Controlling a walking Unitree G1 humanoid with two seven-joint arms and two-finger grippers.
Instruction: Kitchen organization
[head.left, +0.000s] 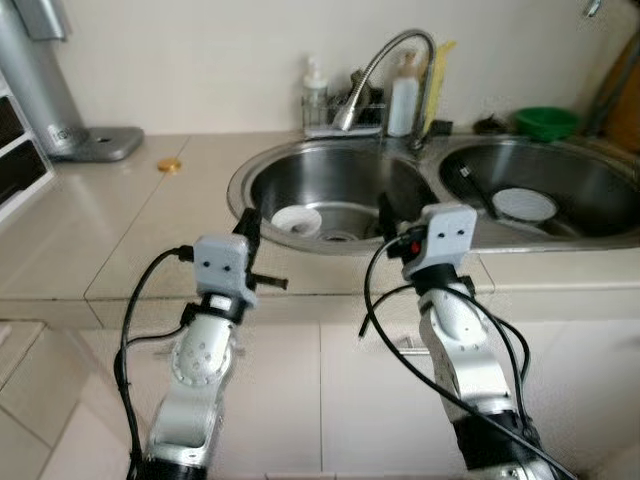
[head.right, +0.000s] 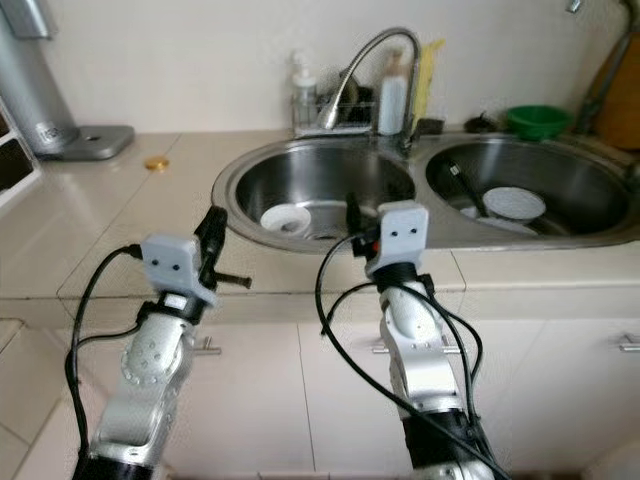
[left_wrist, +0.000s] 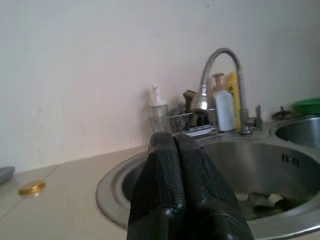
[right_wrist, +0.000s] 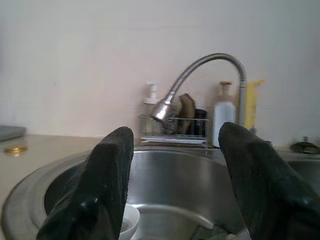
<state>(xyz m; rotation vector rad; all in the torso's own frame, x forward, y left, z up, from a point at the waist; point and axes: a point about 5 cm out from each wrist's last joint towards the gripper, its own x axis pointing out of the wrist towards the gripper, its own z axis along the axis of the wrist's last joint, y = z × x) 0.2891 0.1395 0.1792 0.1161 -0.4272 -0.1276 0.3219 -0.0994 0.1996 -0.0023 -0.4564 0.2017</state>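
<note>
your left gripper (left_wrist: 175, 150), fingers pressed together, and right gripper (right_wrist: 175, 165), fingers spread wide, both reach forward mid-frame toward the left sink basin (head.left: 300, 175) holding a white bowl (head.left: 297, 219).

Shiny steel sink (head.left: 300, 165), glossy tile counter (head.left: 150, 210) (beige), matt textured blk jaws.

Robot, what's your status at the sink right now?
Left hand shut, empty, at the left basin's front rim. Right hand open, over that basin. White bowl inside. Nothing in the way.
</note>
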